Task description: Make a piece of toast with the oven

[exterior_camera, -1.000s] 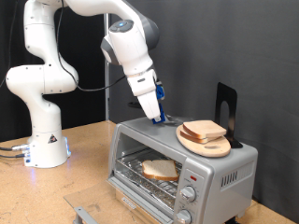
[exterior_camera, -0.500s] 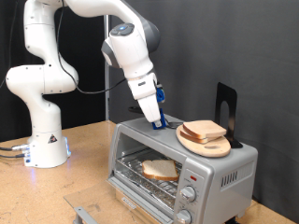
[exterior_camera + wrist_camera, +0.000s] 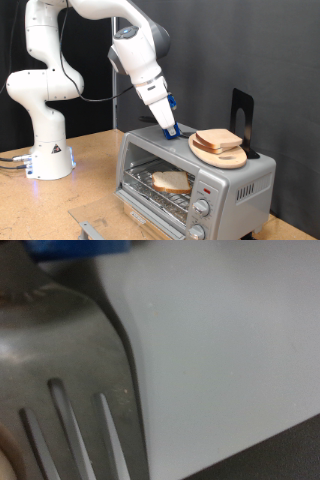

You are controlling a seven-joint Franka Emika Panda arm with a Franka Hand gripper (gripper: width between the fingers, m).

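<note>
Exterior view shows the boxy silver-grey metal toaster oven (image 3: 195,180) with its glass door down and the single pale slice of toast (image 3: 170,181) lying on the wire rack inside. That slice looks light, soft and crumbly, best taken by its crust edges. Above the oven's roof hangs the gripper (image 3: 171,130), just beside a wooden board (image 3: 222,155) of stacked bread slices (image 3: 217,140); whether its fingers are apart I cannot tell.

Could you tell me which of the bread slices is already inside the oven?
The piece of toast lying alone on the wire rack inside the oven; the other slices are stacked on top.
</note>
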